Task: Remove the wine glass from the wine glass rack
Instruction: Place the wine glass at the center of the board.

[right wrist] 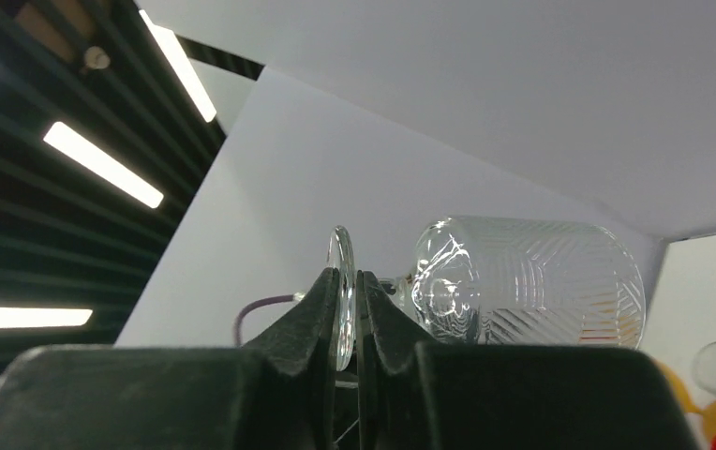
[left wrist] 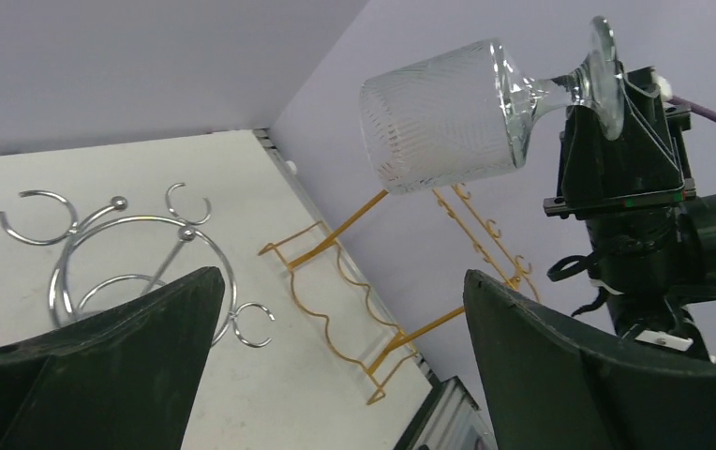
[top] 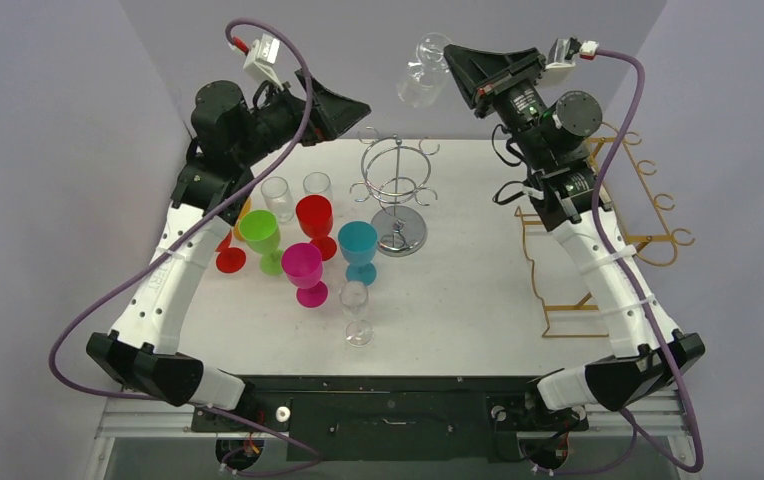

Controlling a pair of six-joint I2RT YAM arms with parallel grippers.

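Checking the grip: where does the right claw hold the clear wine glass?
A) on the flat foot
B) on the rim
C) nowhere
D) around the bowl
A: the right claw is shut on the flat foot of the wine glass, whose bowl sticks out sideways.

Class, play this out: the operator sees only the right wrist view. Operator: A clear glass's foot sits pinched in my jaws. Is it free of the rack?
Observer: Yes. In the top view the wine glass is held in the air, apart from the silver rack.
Operator: Anything hanging on that rack?
Observer: No, its hooks are bare.
Operator: Where is the other arm?
Observer: The left jaws stand wide open and empty, facing the glass.
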